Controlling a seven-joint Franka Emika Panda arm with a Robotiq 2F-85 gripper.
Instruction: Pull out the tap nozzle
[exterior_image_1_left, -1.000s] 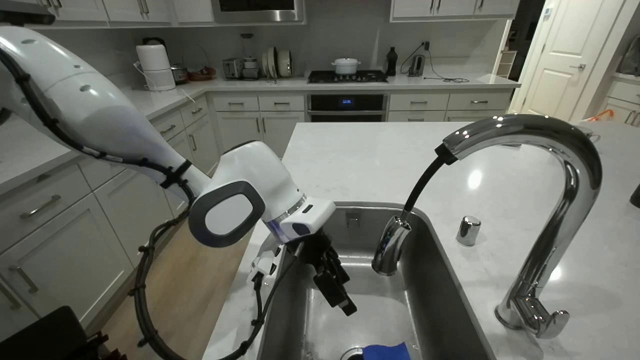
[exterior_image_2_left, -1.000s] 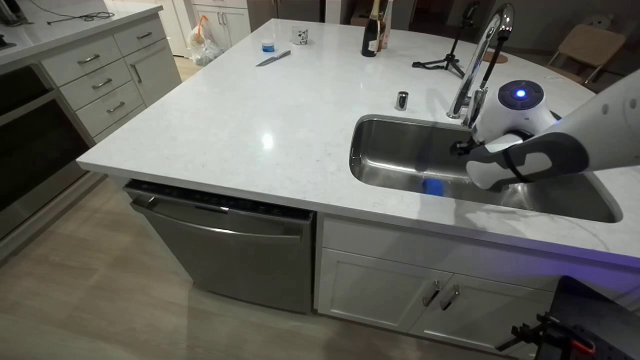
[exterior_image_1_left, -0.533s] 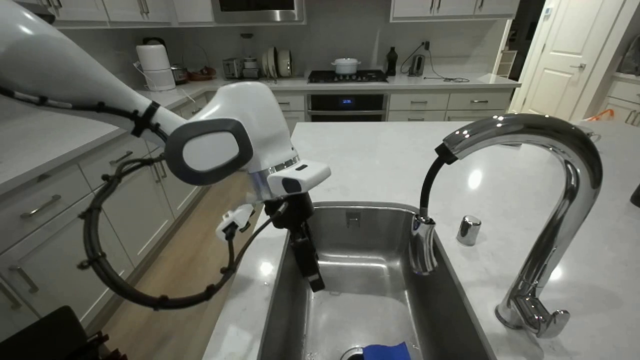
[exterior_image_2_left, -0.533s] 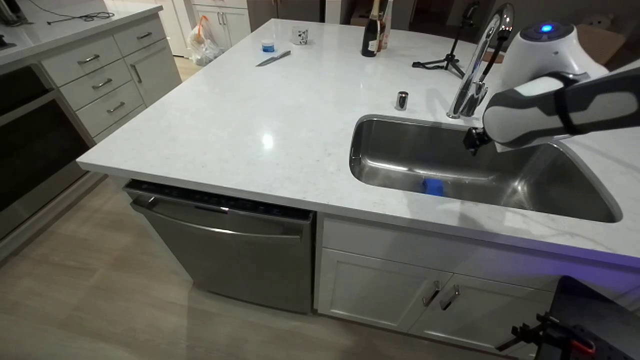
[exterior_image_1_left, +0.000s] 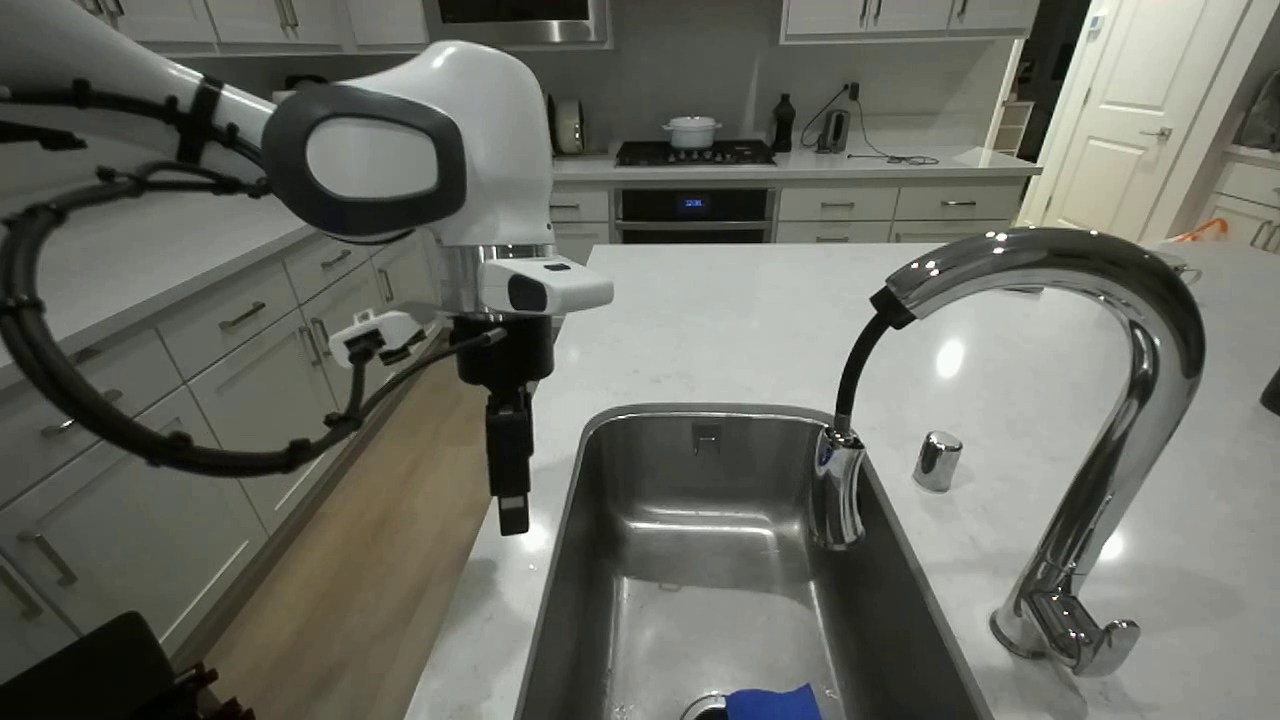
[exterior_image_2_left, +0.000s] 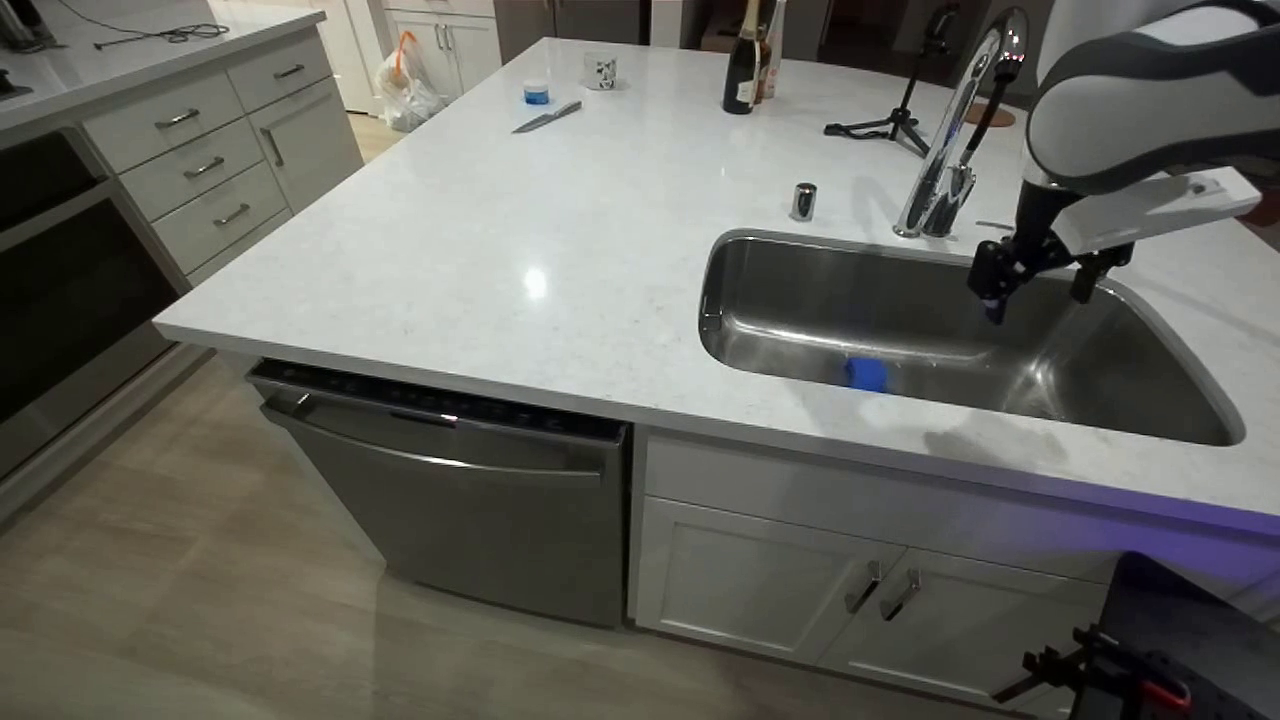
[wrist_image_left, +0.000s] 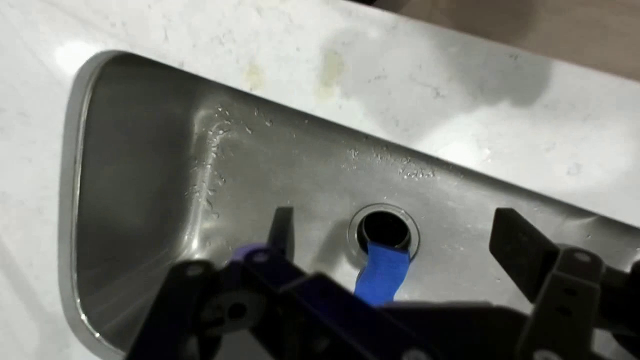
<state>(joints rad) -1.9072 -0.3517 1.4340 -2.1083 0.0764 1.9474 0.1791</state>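
The chrome tap nozzle (exterior_image_1_left: 838, 490) hangs out of the arched faucet (exterior_image_1_left: 1170, 350) on its dark hose (exterior_image_1_left: 856, 370), over the sink's faucet-side edge. In an exterior view the nozzle (exterior_image_2_left: 947, 203) shows small, beside the faucet base. It is out of the wrist view. My gripper (exterior_image_1_left: 513, 515) points down, apart from the nozzle, across the sink from the faucet. In an exterior view the gripper (exterior_image_2_left: 1040, 302) shows its two fingers spread. In the wrist view the gripper (wrist_image_left: 394, 211) is open with nothing between its fingers, above the sink floor.
The steel sink (exterior_image_1_left: 575, 520) is below, with a blue item (wrist_image_left: 382, 275) lying by the drain (wrist_image_left: 385, 227). A small chrome knob (exterior_image_1_left: 938, 462) stands on the counter (exterior_image_1_left: 740, 310). Bottles (exterior_image_2_left: 743, 75), a knife (exterior_image_2_left: 547, 117) and a tripod (exterior_image_2_left: 900, 125) are farther off.
My gripper has risen and moved away from the nozzle, turning from tilted to pointing straight down. The nozzle has swung toward the faucet side and now hangs nearly upright.
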